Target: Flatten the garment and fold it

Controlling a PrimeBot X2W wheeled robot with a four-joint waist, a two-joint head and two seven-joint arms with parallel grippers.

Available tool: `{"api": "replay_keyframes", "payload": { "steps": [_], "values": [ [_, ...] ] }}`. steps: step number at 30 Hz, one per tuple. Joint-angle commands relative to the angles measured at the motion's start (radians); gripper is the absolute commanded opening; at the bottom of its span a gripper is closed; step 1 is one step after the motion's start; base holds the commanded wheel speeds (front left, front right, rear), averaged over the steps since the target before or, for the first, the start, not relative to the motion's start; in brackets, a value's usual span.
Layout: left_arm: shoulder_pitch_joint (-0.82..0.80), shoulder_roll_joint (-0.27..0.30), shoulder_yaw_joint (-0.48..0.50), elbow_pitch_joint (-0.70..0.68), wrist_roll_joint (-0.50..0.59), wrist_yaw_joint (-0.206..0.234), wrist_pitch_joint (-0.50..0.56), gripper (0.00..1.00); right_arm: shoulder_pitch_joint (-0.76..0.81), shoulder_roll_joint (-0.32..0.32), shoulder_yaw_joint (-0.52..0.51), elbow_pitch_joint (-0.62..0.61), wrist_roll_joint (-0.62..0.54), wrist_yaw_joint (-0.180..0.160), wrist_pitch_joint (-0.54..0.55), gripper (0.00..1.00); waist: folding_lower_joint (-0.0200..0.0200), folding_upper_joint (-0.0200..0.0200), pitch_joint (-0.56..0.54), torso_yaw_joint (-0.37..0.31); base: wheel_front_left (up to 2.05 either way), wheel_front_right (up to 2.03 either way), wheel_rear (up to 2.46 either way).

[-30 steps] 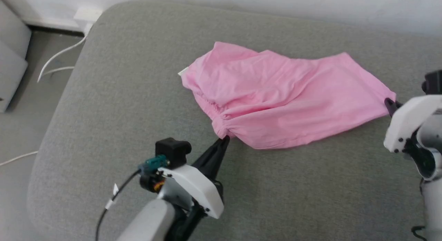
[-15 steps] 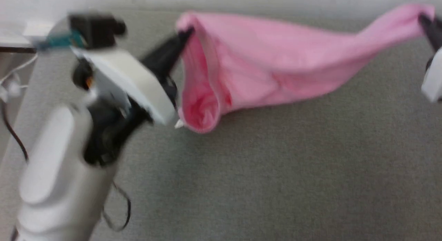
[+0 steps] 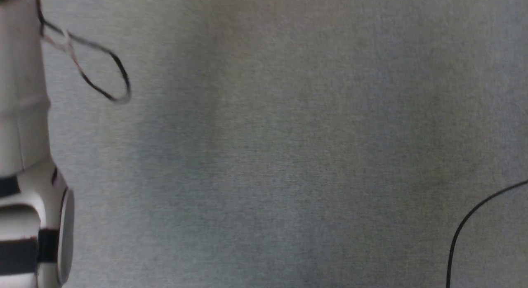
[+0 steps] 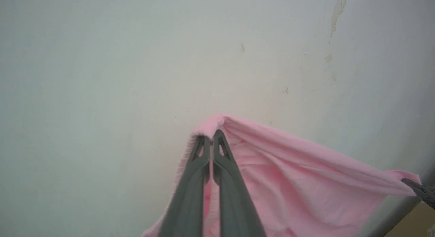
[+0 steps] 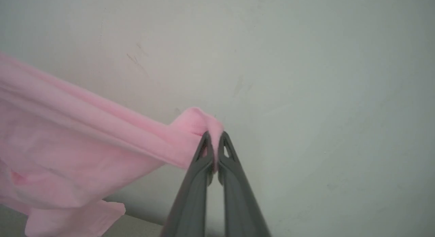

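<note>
The garment [image 4: 299, 182] is a light-pink thin cloth, lifted in the air and stretched between my two grippers in front of a pale wall. In the left wrist view my left gripper [image 4: 211, 139] is shut on the gathered band at one corner, and the cloth sags off to the right, where the tip of my right gripper [image 4: 416, 187] holds the far corner. In the right wrist view my right gripper [image 5: 214, 137] is shut on a bunched corner of the garment [image 5: 68, 152], which hangs away to the left.
The head view looks down on the grey fabric cushion [image 3: 288, 156]. My pale left forearm [image 3: 24, 156] runs along its left edge with a looped dark cable [image 3: 107, 73] beside it. Another dark cable [image 3: 470, 226] curves in at the lower right.
Both grippers have lifted the garment off the cushion and stretched it in the air. The head view has shifted down, so the garment and grippers have left it.
</note>
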Motion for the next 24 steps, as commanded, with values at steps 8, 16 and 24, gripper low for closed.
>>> {"api": "replay_keyframes", "payload": {
  "steps": [8, 16, 24],
  "values": [
    [0.01, -0.042, -0.005, 0.114, -0.008, -0.052, -0.094, 0.0, 0.008, -0.011, -0.017, 0.122, -0.023, -0.002, -0.099, 0.0, -0.0004, 0.0, 0.026, -0.044, 0.0, 0.0, 0.0],
    [0.385, 0.055, -0.213, 0.114, 0.027, -0.196, 0.062, 0.0, 0.458, -0.133, 0.072, 0.024, 0.178, -0.002, 0.052, 0.0, -0.0004, 0.0, -0.127, -0.002, 0.0, 0.0, 0.0],
    [0.867, 0.184, -0.332, -0.151, 0.013, -0.174, 0.174, 0.0, 1.027, -0.104, -0.074, -0.301, 0.252, -0.002, 0.233, 0.0, -0.0004, 0.0, -0.27, 0.021, 0.0, 0.0, 0.0]
  ]
}}
